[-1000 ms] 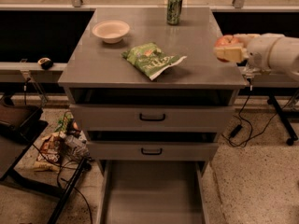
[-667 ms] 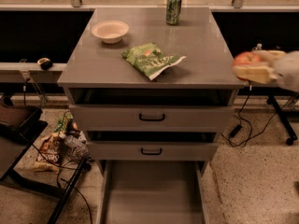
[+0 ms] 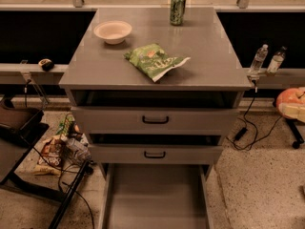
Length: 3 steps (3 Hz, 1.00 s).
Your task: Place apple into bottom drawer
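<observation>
The apple (image 3: 287, 99) is red-orange and round, at the far right edge of the camera view, right of the cabinet and below its top. My gripper (image 3: 293, 106) is shut on it, with pale fingers (image 3: 294, 111) across its lower side; most of the arm is out of view. The bottom drawer (image 3: 155, 197) is pulled out at the foot of the cabinet, a wide grey tray with nothing in it. It lies well to the left of and below the apple.
On the cabinet top (image 3: 209, 46) stand a green can (image 3: 177, 8), a pale bowl (image 3: 113, 31) and a green chip bag (image 3: 155, 61). Two upper drawers (image 3: 155, 120) have black handles. Two water bottles (image 3: 259, 58) stand on the right ledge. Cables and litter (image 3: 57, 149) lie on the floor at left.
My gripper has carried the apple to the right and downward, off the cabinet top's right edge, to the far right edge of the view.
</observation>
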Each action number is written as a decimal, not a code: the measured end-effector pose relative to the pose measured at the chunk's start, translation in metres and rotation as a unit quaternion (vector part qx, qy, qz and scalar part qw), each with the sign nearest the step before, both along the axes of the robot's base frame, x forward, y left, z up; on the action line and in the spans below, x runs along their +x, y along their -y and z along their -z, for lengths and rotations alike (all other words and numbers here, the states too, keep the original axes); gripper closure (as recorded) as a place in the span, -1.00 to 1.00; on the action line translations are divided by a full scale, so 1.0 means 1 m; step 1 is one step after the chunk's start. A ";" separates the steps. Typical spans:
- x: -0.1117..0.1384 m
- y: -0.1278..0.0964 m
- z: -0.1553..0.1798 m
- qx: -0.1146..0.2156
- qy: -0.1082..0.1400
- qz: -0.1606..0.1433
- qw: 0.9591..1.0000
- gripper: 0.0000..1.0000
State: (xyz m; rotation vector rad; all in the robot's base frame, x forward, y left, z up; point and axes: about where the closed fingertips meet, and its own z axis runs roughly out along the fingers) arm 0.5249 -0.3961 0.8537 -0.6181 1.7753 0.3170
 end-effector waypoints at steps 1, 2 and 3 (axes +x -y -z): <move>0.000 0.000 0.000 0.000 0.000 0.000 1.000 1.00; -0.001 -0.016 0.026 -0.026 -0.003 -0.006 1.000 1.00; -0.017 -0.047 0.127 -0.055 -0.017 -0.013 0.998 1.00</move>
